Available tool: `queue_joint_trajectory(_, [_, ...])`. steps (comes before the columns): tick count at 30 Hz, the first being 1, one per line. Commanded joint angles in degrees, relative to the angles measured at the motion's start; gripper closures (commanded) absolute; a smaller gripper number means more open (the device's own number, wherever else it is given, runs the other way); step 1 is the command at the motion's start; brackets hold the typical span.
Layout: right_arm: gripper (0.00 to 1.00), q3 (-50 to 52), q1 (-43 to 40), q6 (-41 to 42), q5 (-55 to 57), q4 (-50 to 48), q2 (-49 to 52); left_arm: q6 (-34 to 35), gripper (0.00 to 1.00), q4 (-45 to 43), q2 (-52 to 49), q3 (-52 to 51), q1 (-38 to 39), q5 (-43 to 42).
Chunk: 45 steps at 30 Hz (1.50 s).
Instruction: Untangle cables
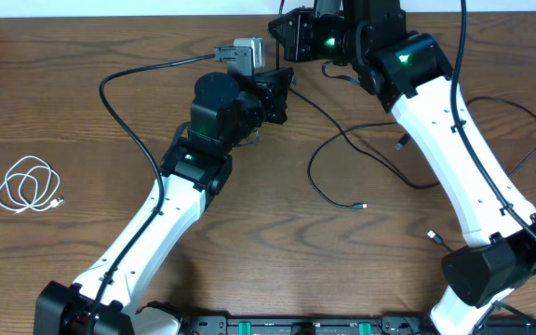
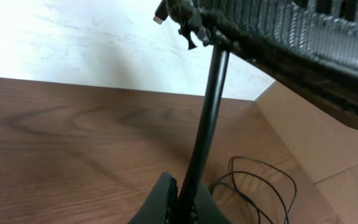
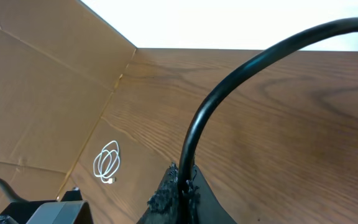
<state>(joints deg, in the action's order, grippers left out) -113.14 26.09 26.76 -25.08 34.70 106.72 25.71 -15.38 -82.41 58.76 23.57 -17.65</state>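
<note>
The left hand [image 2: 182, 194] is clenched on a black cable [image 2: 207, 112] that runs taut up to the right hand [image 3: 180, 180], which also grips it. The loose loops [image 1: 311, 173] lie on the table [image 1: 82, 102]. The white cable [image 1: 29, 186] is coiled well apart at the left.

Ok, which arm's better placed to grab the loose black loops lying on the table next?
Right, likely. The black loops lie on the right arm's side, beside it. Both the right gripper and left gripper are shut on black cable, so it must release first.
</note>
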Motion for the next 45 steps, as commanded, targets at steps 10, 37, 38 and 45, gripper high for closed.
queue_joint_trajectory(10, [0.99,-0.70,0.48,-0.24,2.10,0.92,-0.63,0.09,0.93,-0.39,-0.22,0.48,-0.02,0.39])
queue_joint_trajectory(37, [0.68,-0.70,0.48,-0.26,2.51,1.31,-0.63,0.07,0.93,-0.17,-0.22,0.48,-0.04,0.39])
queue_joint_trajectory(38, [0.63,-0.70,0.48,-0.26,2.51,1.33,-0.63,0.07,0.93,-0.13,-0.22,0.48,-0.09,0.39])
queue_joint_trajectory(45, [0.01,-0.70,0.42,-1.01,4.22,2.01,-0.63,-0.13,0.93,-0.02,-0.22,0.48,-0.28,0.61])
